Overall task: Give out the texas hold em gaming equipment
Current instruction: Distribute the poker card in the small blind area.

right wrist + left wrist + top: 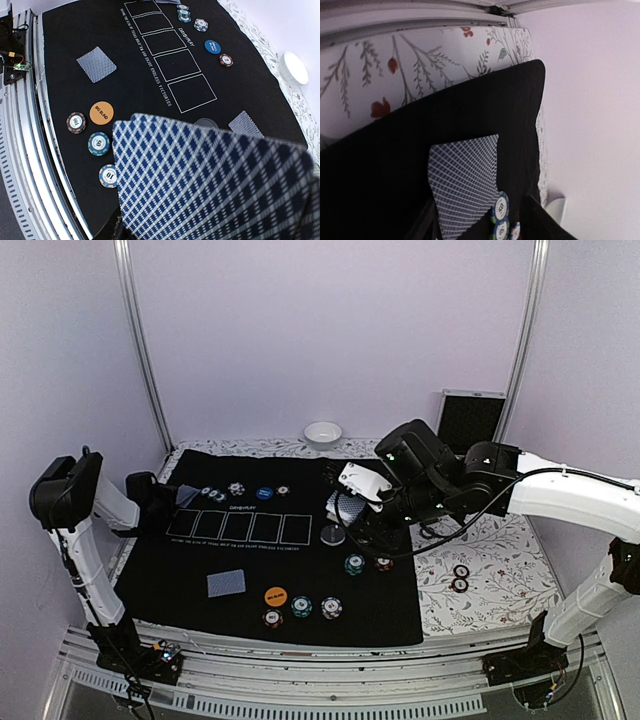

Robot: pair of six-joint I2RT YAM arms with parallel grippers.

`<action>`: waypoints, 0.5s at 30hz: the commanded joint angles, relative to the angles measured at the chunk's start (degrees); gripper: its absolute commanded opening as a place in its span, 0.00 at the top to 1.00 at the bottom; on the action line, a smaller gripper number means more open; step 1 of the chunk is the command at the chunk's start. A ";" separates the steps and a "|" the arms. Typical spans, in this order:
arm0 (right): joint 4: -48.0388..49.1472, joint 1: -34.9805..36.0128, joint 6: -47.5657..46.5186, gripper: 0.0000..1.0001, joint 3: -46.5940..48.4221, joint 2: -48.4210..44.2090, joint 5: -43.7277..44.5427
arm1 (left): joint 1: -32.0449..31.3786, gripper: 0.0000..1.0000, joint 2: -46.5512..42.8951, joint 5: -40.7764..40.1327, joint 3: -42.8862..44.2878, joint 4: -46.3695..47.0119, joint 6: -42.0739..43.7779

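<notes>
The right gripper [355, 518], centre right overhead, is clamping a deck of blue-backed cards [210, 185] above the black mat [270, 550]. That deck is filling the lower half of the right wrist view and hiding the fingers. The left gripper [152, 496], upper left, is hanging with jaws apart around a card [465, 185], beside striped chips [501, 202]. Only the overhead view is showing two chips [460, 578] on the floral cloth [490, 540].

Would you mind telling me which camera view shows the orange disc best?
The right wrist view: the orange disc lies unobstructed, BIG BLIND legible. The top external view shows the disc small, lettering unreadable; the left wrist view misses it.
</notes>
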 commanded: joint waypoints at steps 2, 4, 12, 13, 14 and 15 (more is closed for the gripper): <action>-0.02 0.05 0.95 0.96 0.46 -1.73 0.43 | -0.84 0.32 -2.88 2.79 0.37 -5.50 -1.63; 0.05 0.08 0.88 0.96 0.48 -1.66 0.35 | -1.62 0.24 -5.81 2.21 -0.46 -8.65 -2.09; 0.24 0.10 0.68 0.96 0.74 -1.68 0.36 | -8.22 0.02 -22.59 -4.21 -1.73 -21.35 0.55; 0.24 0.10 0.64 0.96 0.70 -1.76 0.30 | -8.97 0.02 -24.42 -4.25 -1.97 -22.11 1.05; 0.32 0.14 0.67 0.96 0.61 -1.78 0.19 | -9.77 0.02 -26.22 -4.38 -2.15 -23.12 1.63; 0.40 0.11 0.61 0.96 0.50 -1.90 0.10 | -11.30 0.02 -28.26 -4.66 -2.40 -23.96 2.30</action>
